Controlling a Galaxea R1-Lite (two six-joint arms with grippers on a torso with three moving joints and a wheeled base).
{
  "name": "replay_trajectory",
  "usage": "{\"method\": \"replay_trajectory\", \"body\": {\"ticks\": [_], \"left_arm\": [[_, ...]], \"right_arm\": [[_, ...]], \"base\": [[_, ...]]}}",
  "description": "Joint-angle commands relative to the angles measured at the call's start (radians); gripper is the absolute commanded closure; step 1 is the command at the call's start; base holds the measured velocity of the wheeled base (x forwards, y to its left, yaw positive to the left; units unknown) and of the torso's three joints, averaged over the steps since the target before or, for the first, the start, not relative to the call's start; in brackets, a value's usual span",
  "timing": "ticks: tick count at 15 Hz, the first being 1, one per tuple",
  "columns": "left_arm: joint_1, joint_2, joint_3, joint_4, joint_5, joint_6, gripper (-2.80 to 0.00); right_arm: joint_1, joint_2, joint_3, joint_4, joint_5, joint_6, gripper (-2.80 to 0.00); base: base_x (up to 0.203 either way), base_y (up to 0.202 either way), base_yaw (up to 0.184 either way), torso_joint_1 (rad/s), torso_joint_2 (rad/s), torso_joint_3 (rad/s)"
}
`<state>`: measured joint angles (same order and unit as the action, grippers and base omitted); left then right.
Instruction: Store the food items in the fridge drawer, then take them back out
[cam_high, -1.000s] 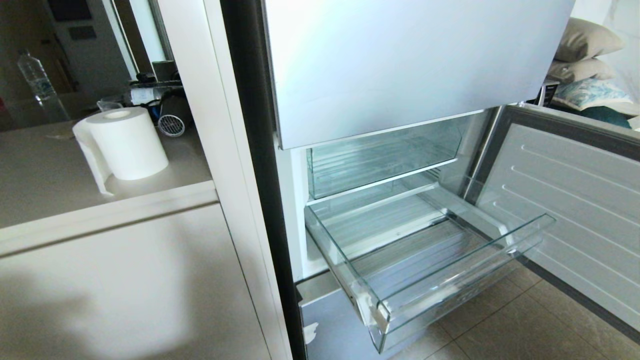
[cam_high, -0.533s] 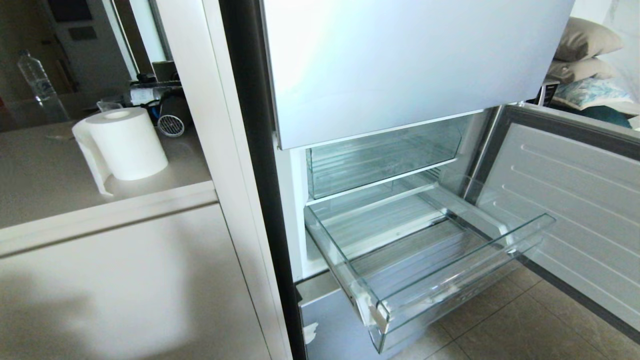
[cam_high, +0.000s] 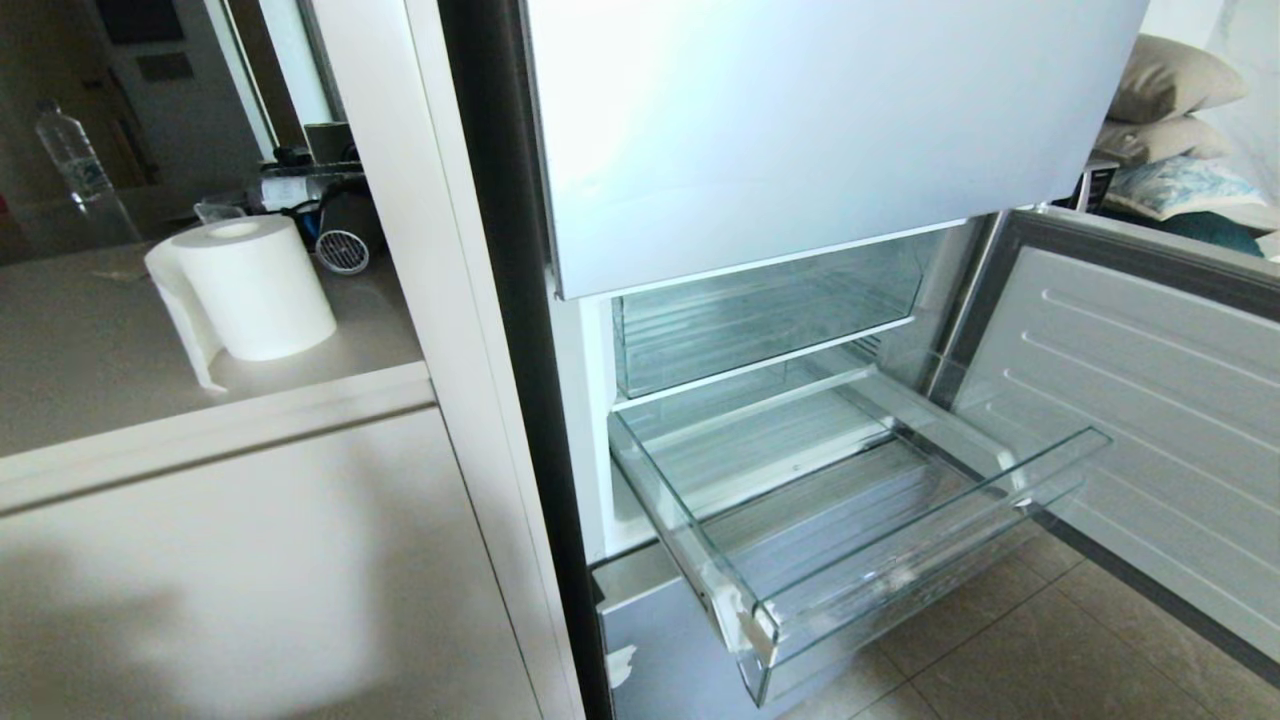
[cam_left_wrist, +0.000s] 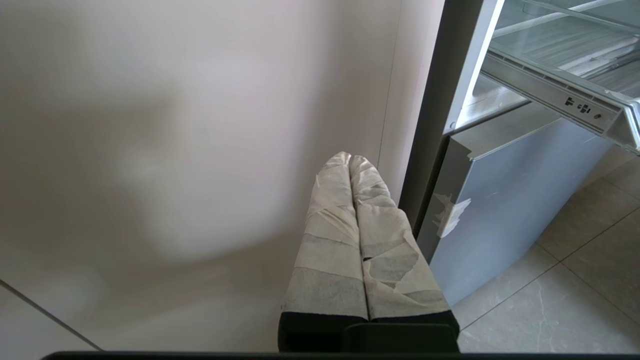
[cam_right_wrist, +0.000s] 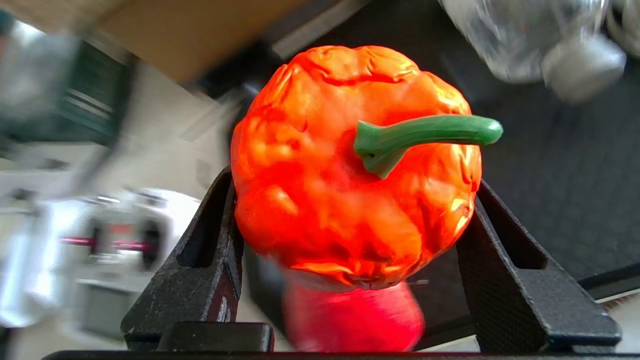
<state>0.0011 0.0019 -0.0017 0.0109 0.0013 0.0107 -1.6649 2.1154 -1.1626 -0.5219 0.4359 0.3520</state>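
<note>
An orange pepper (cam_right_wrist: 355, 165) is clamped in the right gripper (cam_right_wrist: 350, 260), outside the head view, so storing is judged underway, with carrying to the pulled-out, empty fridge drawer (cam_high: 930, 560) called for next.

Left gripper (cam_left_wrist: 350, 159): two long tapering fingers (cam_left_wrist: 327, 250), wrapped in overlapping pale off-white tape, wrinkled, seams and torn edges showing; bare black base below tape, black block and thin black bar beneath.

Right gripper (cam_right_wrist: 350, 210): two matte black fingers (cam_right_wrist: 505, 250), wedge-shaped, each with hollow triangular cut-out; grainy outer surface, fine cross-hatched texture on inner faces; small white marking on one finger; black rectangular block and black bar at base.
</note>
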Motion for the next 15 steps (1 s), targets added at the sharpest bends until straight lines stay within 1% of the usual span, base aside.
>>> {"method": "replay_trajectory", "body": {"ticks": [1, 4, 7, 8, 15], "left_arm": [[0.000, 0.000, 0.000, 0.000, 0.000, 0.000, 0.00], [0.000, 0.000, 0.000, 0.000, 0.000, 0.000, 0.00], [0.000, 0.000, 0.000, 0.000, 0.000, 0.000, 0.00], [0.000, 0.000, 0.000, 0.000, 0.000, 0.000, 0.00], [0.000, 0.000, 0.000, 0.000, 0.000, 0.000, 0.00]], "right_arm": [[-0.001, 0.117, -0.035, -0.004, 0.002, -0.016, 0.00], [-0.004, 0.183, -0.078, -0.002, 0.001, -0.025, 0.00], [-0.004, 0.195, -0.084, -0.001, 0.001, -0.025, 0.00], [-0.004, 0.193, -0.083, -0.001, 0.001, -0.025, -2.80], [-0.026, 0.184, -0.084, 0.003, 0.003, -0.028, -2.80]], "base": [[0.000, 0.000, 0.000, 0.000, 0.00, 0.000], [0.000, 0.000, 0.000, 0.000, 0.00, 0.000], [0.000, 0.000, 0.000, 0.000, 0.00, 0.000], [0.000, 0.000, 0.000, 0.000, 0.00, 0.000], [0.000, 0.000, 0.000, 0.000, 0.00, 0.000]]}}
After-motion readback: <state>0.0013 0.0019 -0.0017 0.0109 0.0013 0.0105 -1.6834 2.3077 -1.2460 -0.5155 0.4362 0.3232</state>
